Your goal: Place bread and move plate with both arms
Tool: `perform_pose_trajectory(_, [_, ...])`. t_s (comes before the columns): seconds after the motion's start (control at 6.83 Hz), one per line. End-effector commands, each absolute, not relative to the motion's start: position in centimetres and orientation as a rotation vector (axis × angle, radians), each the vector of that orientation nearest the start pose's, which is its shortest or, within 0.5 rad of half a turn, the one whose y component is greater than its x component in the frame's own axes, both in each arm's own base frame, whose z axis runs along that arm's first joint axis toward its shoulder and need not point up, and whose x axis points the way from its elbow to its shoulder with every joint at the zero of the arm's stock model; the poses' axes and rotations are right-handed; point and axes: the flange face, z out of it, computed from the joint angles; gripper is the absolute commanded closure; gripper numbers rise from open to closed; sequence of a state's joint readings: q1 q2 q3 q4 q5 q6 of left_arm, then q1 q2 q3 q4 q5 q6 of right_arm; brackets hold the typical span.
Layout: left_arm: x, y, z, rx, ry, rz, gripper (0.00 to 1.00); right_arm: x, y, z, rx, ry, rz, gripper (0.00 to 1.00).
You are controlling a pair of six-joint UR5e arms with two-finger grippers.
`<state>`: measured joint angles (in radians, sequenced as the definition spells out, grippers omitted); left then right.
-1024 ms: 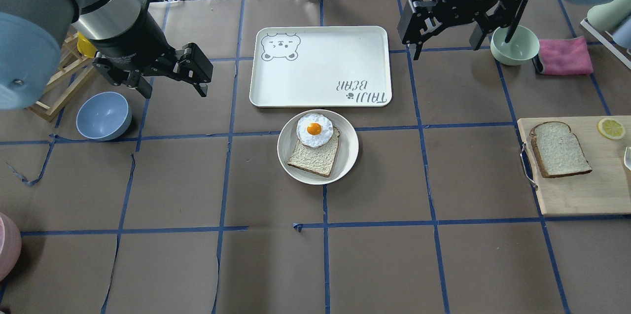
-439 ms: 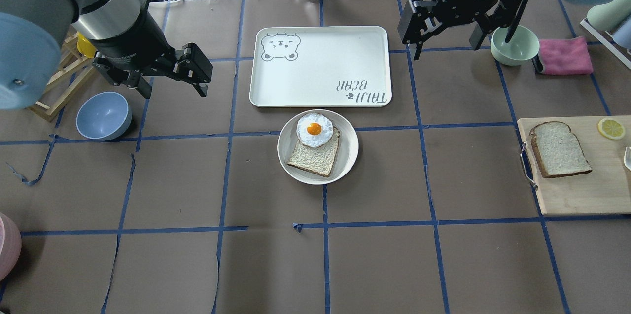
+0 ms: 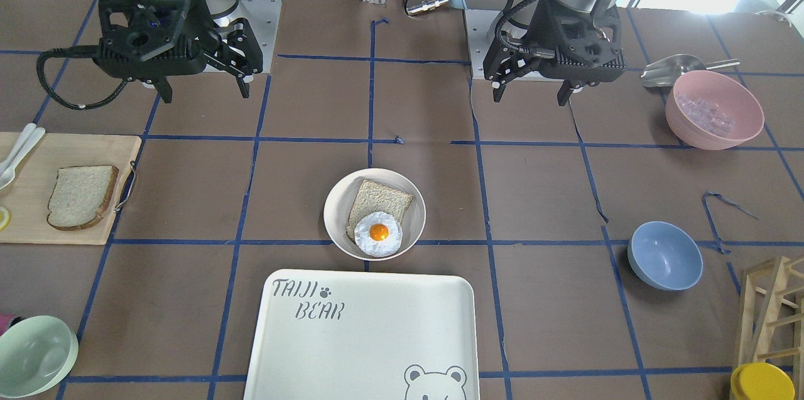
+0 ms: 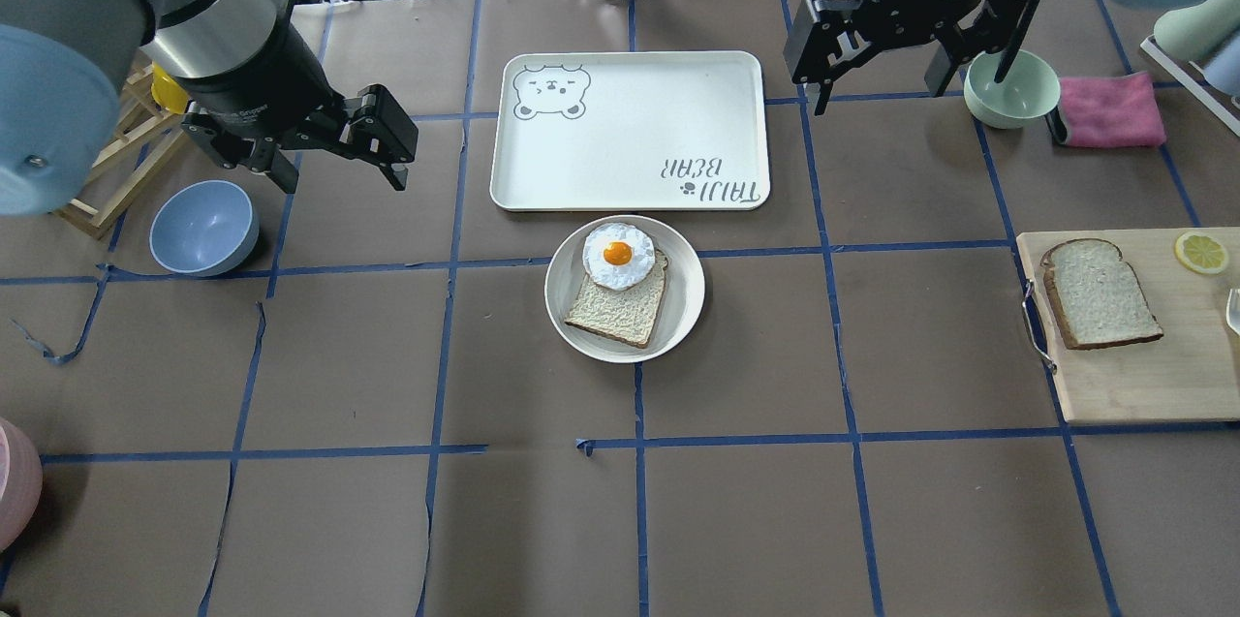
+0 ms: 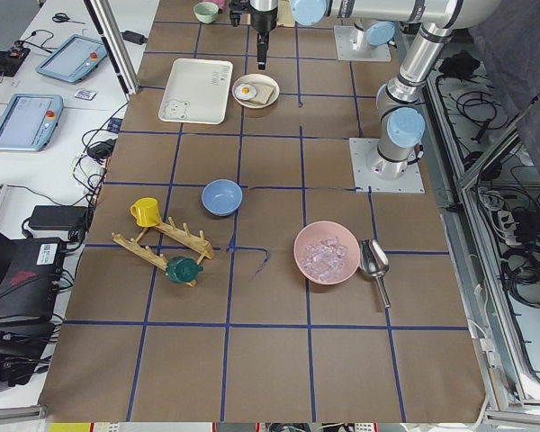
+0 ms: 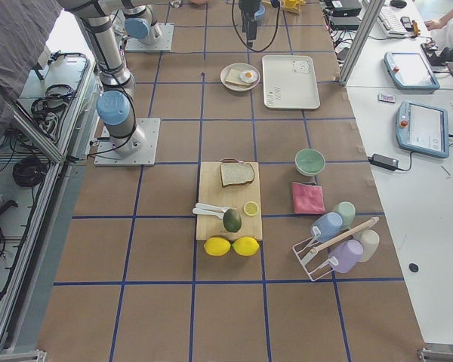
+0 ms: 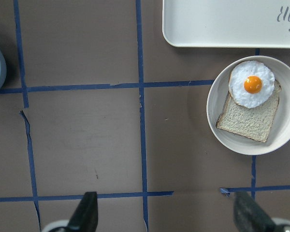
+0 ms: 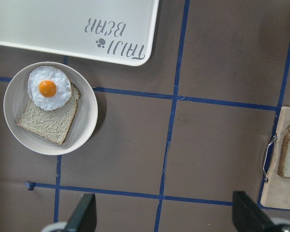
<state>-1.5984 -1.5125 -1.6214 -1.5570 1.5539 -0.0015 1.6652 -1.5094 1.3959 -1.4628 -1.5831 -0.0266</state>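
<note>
Bear-printed tray [image 4: 630, 128]: it lay at the far centre of the table. Wooden cutting board [image 4: 1133, 375]: it lay well in from the table's edge, on the robot's right. Left gripper [image 4: 344, 179]: it hung above the table between the blue bowl [image 4: 203, 228] and the tray, jaws spread wide and holding nothing. Right gripper [image 4: 880, 99]: it was likewise spread wide and empty, between the tray and the pale green bowl [image 4: 1012, 89]. Plate [image 4: 686, 293]: it sat just beside the tray's near edge, carrying a tan slice [image 4: 618, 307] partly covered by a fried egg [image 4: 618, 255]. Bread [image 4: 1100, 293]: it lay flat on the cutting board, well apart from the plate and both grippers.
</note>
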Motion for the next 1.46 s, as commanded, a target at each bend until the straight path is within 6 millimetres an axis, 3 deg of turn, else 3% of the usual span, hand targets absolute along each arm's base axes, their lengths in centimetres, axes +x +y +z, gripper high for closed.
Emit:
perform_pose_trajectory(0.0, [-14.8, -46.5, 49.2, 0.041, 3.158, -0.034, 0.00, 18.0, -50.1, 53.2, -0.191, 3.148, -0.010, 0.00])
perform_pose_trajectory(0.88, [-14.8, -46.5, 49.3, 0.041, 3.158, -0.036, 0.00, 17.8, -50.3, 53.4, -0.198, 3.147, -0.034, 0.00])
perform_pose_trajectory(1.02, [-14.8, -46.5, 49.3, 0.041, 3.158, -0.036, 0.00, 17.0, -50.7, 53.1, -0.179, 3.151, -0.025, 0.00])
perform_pose_trajectory(1.17, [-14.9, -46.5, 49.2, 0.042, 3.160, -0.033, 0.00, 12.3, -51.9, 52.5, -0.062, 3.154, 0.015, 0.00])
perform_pose_trajectory(1.32, [-15.1, -46.6, 49.1, 0.034, 3.165, -0.028, 0.00, 6.2, -52.8, 50.4, -0.010, 3.144, 0.073, 0.00])
